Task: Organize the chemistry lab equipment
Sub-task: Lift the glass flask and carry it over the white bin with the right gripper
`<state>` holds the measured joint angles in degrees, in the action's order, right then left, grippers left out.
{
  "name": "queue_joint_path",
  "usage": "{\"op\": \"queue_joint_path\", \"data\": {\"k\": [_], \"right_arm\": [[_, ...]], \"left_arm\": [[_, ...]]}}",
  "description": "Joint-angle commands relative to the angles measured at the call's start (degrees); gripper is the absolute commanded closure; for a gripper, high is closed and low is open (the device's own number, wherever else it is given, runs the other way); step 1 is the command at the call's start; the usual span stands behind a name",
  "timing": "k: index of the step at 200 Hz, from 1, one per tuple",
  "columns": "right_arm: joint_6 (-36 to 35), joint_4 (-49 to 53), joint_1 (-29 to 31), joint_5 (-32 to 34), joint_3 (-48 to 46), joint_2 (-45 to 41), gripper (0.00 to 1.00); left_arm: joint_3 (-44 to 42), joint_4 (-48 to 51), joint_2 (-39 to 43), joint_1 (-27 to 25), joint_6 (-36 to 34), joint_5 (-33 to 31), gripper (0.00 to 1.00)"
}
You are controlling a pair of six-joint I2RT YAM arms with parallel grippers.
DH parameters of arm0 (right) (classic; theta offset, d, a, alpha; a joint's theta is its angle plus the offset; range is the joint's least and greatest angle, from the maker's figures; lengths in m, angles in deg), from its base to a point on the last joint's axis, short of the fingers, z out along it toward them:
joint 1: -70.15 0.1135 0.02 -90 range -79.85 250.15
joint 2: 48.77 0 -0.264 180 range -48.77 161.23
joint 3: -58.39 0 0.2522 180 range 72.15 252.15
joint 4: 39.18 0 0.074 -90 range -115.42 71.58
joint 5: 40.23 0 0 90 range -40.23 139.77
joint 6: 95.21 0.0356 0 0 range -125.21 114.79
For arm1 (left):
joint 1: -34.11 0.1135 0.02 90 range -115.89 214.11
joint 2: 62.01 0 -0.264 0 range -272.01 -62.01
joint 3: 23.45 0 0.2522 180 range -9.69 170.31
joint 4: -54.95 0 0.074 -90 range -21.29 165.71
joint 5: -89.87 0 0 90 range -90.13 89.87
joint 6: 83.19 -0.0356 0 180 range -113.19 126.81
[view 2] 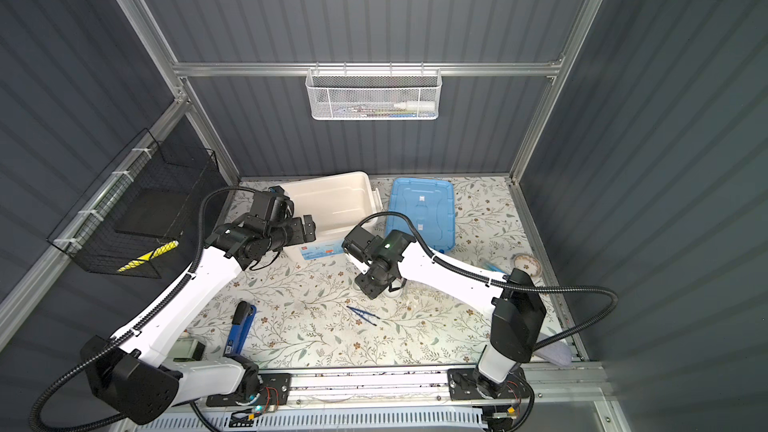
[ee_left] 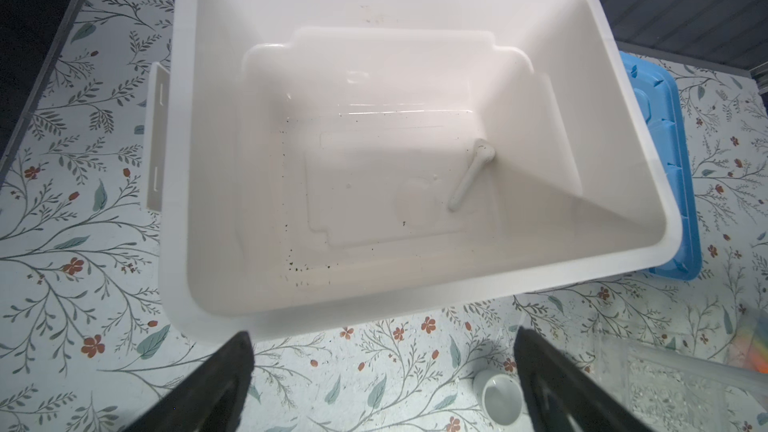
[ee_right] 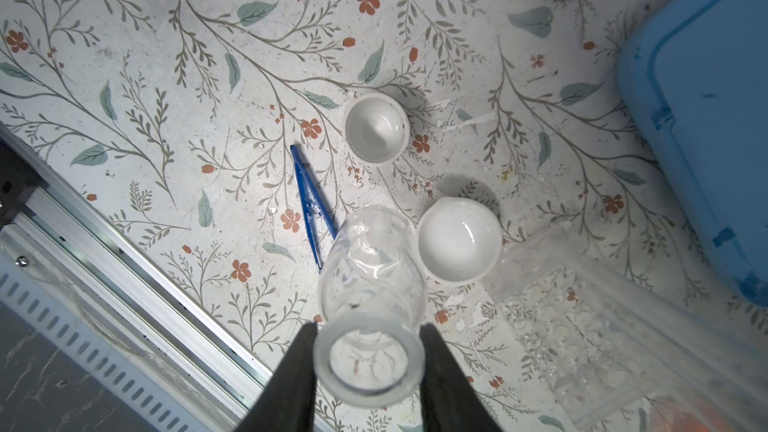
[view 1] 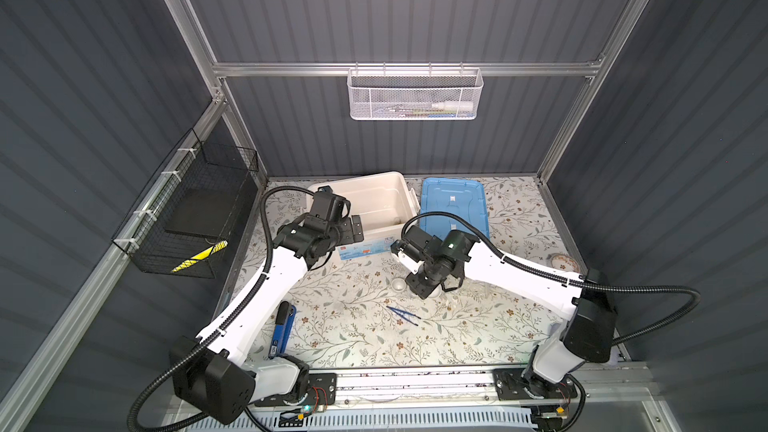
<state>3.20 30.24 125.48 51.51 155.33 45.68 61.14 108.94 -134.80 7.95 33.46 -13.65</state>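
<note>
My right gripper (ee_right: 369, 363) is shut on the neck of the small clear flask (ee_right: 370, 284), held above the floral mat. Beyond it lie the blue tweezers (ee_right: 311, 205), two small white dishes (ee_right: 376, 128) (ee_right: 459, 238) and the clear rack (ee_right: 602, 326). In both top views this gripper (view 1: 419, 288) hangs over the dishes, and the tweezers (view 1: 403, 315) (view 2: 363, 315) lie just in front. My left gripper (ee_left: 382, 367) (view 1: 355, 231) is open and empty at the near wall of the white bin (ee_left: 415, 297). The white rod (ee_left: 471, 174) lies inside the bin.
The blue lid (view 1: 453, 205) lies flat to the right of the bin (view 1: 374, 178). A blue and black tool (view 1: 282, 328) lies at the front left and a patterned round thing (view 1: 563, 261) at the right edge. Wire baskets hang on the back and left walls.
</note>
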Motion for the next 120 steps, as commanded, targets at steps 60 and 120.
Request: {"op": "queue_joint_path", "data": {"k": [60,120], "right_arm": [[-1.0,0.6,-4.0,-2.6,10.6,1.2,0.73],[-1.9,1.2,-7.1,-4.1,18.8,3.7,0.74]], "left_arm": [[-3.6,1.8,5.5,-1.4,1.6,-1.6,0.00],[-5.3,2.6,7.3,-4.7,1.9,-4.5,0.00]]}}
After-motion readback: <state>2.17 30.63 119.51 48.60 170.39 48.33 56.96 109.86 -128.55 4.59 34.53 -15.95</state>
